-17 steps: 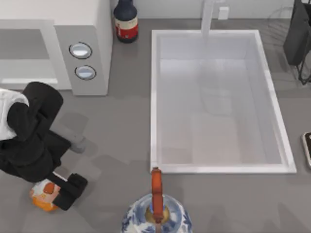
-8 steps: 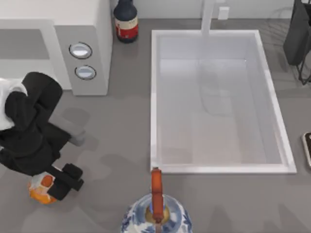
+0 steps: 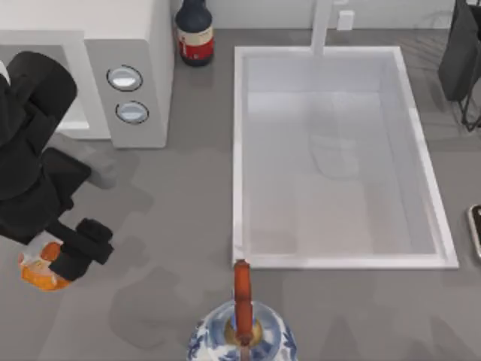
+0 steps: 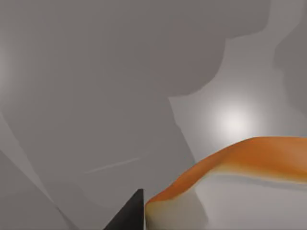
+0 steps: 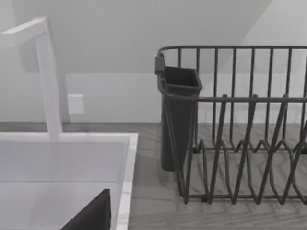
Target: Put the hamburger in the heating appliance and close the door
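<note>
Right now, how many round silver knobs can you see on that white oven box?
2. Both sit on the microwave's side panel, one above the other in the top view: the upper knob and the lower knob. None seems hidden.

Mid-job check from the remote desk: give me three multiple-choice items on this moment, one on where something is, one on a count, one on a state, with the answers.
1. Where is the hamburger in the top view?
A. In the sink
B. Near the table's left edge, at the left hand
C. Beside the dark bottle

2. How many round silver knobs does the microwave panel bear?
A. One
B. Two
C. Four

3. What is the left hand doing?
A. Shut on the hamburger
B. Open above the kettle
C. Parked over the dish rack

Answers:
1. B, since the orange bun sits under the dark fingers at far left.
2. B, since two knobs sit one above the other.
3. A, since the fingers clasp the bun, and the left wrist view shows it right by a fingertip.
</note>
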### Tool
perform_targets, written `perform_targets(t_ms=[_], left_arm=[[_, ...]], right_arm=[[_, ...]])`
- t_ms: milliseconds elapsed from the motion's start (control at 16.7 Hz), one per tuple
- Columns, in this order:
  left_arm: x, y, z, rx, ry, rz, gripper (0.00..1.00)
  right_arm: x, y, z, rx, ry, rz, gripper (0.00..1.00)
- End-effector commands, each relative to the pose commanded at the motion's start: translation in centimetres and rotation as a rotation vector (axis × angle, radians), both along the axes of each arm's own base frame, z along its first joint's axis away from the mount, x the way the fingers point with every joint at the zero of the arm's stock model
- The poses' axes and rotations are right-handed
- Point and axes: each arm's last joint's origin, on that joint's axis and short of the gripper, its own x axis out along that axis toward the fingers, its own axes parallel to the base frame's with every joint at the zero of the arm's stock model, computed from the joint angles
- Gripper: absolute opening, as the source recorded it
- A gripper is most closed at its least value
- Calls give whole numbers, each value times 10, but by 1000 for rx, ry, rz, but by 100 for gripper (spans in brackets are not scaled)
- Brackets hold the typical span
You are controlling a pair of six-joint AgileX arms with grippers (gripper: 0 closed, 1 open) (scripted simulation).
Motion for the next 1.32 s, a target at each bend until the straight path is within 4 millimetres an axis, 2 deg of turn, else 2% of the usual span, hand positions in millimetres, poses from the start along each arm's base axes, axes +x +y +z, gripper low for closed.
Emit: perform_targets(t_ms=[120, 420, 660, 840, 1080, 1320], left_arm=[[-1, 0, 6, -3, -8, 2, 0], [2, 2, 5, -6, -17, 6, 0], [28, 18, 1, -50, -131, 88, 0], [60, 43, -18, -87, -253, 191, 0], [101, 88, -58, -137, -484, 334, 0], [123, 131, -90, -186, -776, 434, 0]], right_arm=[[0, 0, 0, 0, 0, 0, 100], [0, 0, 0, 0, 0, 0, 100], [0, 0, 0, 0, 0, 0, 100], [0, 0, 0, 0, 0, 0, 100], [0, 0, 0, 0, 0, 0, 100], [0, 0, 0, 0, 0, 0, 100]])
